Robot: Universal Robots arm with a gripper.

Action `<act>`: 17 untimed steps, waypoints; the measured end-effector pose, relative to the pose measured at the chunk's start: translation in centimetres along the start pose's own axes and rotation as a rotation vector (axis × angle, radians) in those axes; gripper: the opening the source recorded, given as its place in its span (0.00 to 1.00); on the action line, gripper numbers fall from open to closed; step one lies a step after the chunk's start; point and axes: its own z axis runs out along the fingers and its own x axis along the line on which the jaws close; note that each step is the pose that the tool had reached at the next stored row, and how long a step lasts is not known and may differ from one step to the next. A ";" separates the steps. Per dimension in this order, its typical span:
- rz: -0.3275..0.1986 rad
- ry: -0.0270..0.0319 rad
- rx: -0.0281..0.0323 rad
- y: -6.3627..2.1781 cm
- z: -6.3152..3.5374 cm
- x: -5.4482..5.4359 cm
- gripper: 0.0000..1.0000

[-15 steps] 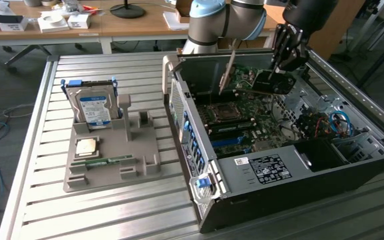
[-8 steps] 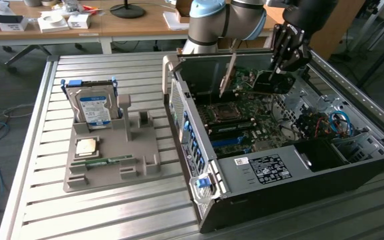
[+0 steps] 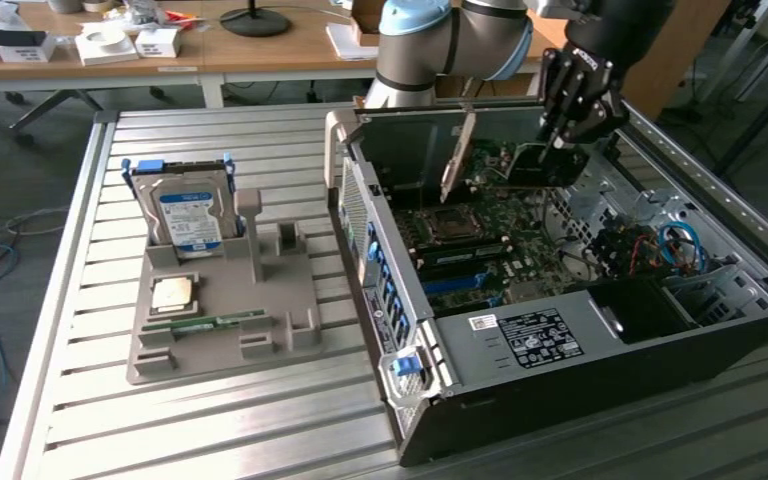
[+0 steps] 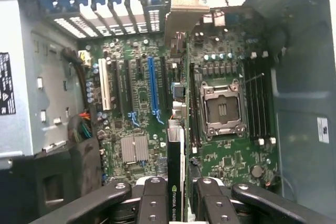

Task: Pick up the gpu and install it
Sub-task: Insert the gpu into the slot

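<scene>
**Slatted metal table [image 3: 224, 420], open case [image 3: 704, 330], gpu [image 3: 544, 165] in the grip**

I see the gripper [image 4: 177, 195] pinching the gpu edge-on between its fingers [image 4: 152, 200]. It holds the card inside the case, over the motherboard [image 3: 491, 235]. Its silvery bracket [image 4: 184, 14] points toward the rear slot openings, and the blue slot [image 4: 152, 85] lies near. Whether the card touches the board, I cannot tell. Well apart on the grey tray [image 3: 224, 345] sit a hard drive [image 3: 191, 215] and a memory stick [image 3: 204, 323].
</scene>
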 end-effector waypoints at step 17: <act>-0.220 0.0124 -0.0032 -0.01 0.14 0.0 0.26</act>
